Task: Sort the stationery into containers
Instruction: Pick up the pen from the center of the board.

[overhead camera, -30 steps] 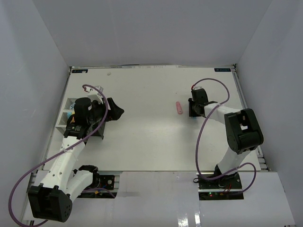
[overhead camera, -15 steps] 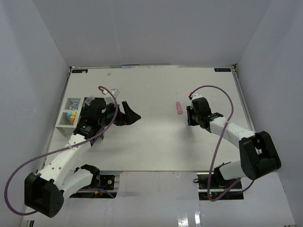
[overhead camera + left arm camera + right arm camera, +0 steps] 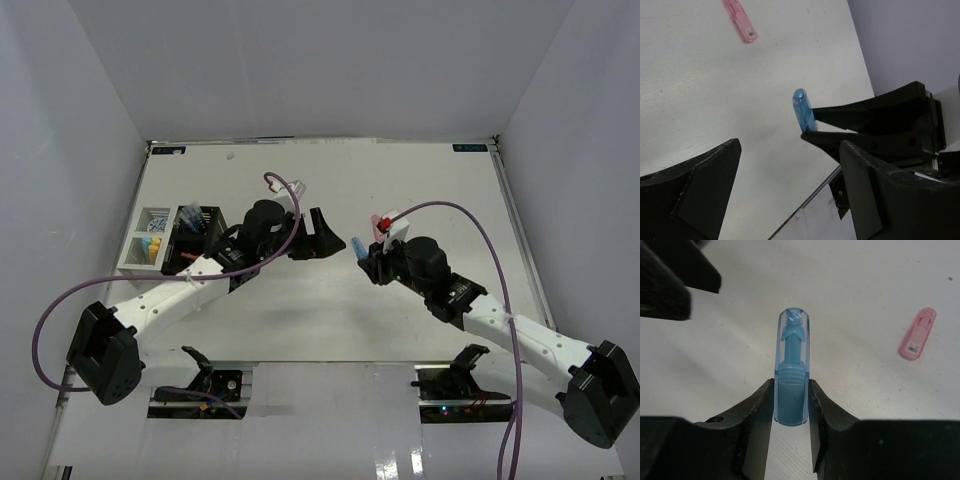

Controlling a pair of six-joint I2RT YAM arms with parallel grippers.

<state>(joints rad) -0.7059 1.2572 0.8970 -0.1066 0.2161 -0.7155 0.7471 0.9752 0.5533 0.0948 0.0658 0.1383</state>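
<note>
Jutting from the right pincer (image 3: 791, 407), clamped: blue marker (image 3: 791, 360); pink marker (image 3: 918, 334) apart.

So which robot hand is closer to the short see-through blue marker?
Right. The right gripper pinches the short see-through blue marker; the left gripper hangs open close by, facing it, not touching.

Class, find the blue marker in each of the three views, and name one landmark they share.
Top external: blue marker mid-table, held in the right gripper.
Left wrist: blue marker mid-picture, poking from dark jaws.
Right wrist: blue marker centre, clamped between the jaws.
Shared landmark: pink marker lying on the table nearby; mostly hidden in the top view.
</note>
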